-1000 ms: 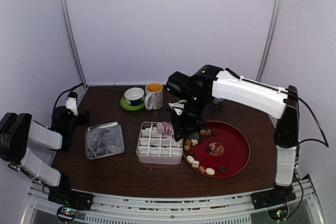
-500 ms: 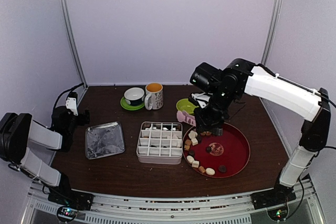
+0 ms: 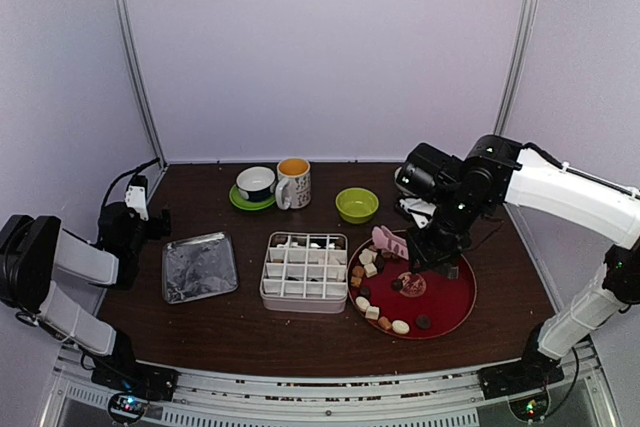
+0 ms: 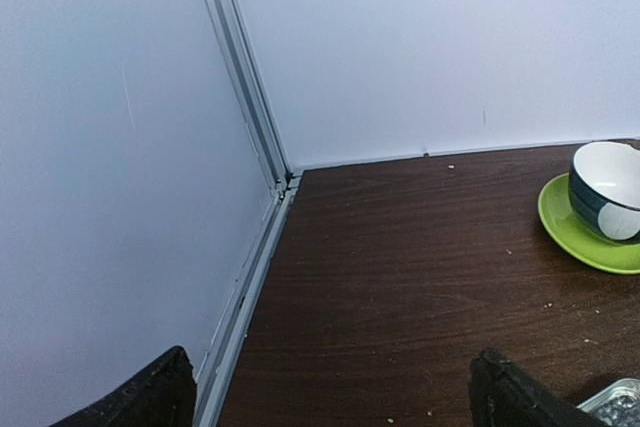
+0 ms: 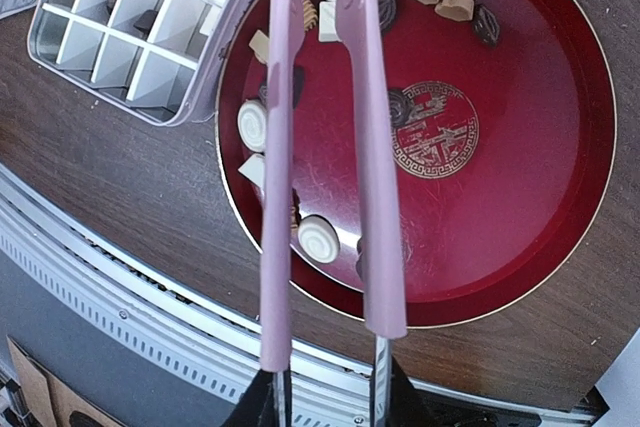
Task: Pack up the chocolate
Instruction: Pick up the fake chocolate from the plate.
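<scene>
Arm on the right (image 3: 570, 192) has swung off the divided box (image 3: 300, 305) and back over the red tray (image 3: 465, 297), right claw (image 5: 330, 392) clamped on the pink tongs (image 5: 370, 147), so another pick looks due. Left claw (image 4: 330, 392) hangs wide open, idle. Chocolate (image 5: 318, 239) mostly sits loose on the tray, with a few pieces in the box cells.

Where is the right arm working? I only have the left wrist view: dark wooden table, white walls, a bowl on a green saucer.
Observer: Over the round red tray, with the right gripper clamping long pink plastic tongs.
Operator: Any chocolate on it?
Observer: Yes, small white, tan and dark chocolate pieces lie along the tray's box-side edge.
Operator: And the box?
Observer: The white gridded plastic box holds a few pieces; most cells show none.
</scene>
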`<act>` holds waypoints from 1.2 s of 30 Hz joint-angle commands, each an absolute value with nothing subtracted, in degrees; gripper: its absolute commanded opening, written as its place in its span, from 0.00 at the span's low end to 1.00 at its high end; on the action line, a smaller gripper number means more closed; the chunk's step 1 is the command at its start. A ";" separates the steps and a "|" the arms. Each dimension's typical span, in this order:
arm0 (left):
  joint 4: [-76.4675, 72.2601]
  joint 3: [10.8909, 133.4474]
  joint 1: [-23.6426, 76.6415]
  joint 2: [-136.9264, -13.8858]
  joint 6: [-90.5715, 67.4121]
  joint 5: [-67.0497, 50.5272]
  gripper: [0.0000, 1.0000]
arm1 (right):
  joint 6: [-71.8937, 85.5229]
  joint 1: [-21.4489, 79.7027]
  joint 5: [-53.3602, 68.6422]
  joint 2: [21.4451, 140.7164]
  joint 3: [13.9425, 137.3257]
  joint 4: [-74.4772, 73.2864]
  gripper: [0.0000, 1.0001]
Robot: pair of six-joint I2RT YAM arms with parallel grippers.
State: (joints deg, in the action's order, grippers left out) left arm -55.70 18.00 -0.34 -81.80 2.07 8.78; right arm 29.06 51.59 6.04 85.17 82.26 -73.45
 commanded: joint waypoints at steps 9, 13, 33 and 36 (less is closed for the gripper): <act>-59.05 18.46 -0.80 -81.65 2.63 8.34 0.98 | 31.31 50.69 1.69 81.12 80.17 -74.07 0.25; -58.93 18.46 -0.79 -81.65 2.59 8.34 0.98 | 33.17 50.63 1.91 79.25 79.00 -74.06 0.25; -58.97 18.46 -0.77 -81.65 2.63 8.35 0.98 | 35.39 50.04 -0.44 71.78 72.51 -73.37 0.30; -59.04 18.46 -0.75 -81.64 2.64 8.34 0.98 | 35.67 49.94 0.03 71.03 71.68 -73.18 0.31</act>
State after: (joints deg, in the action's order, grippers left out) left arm -55.70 18.00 -0.34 -81.80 2.07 8.78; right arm 34.89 50.33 1.21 72.77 72.93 -73.80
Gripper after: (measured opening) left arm 0.978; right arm 0.305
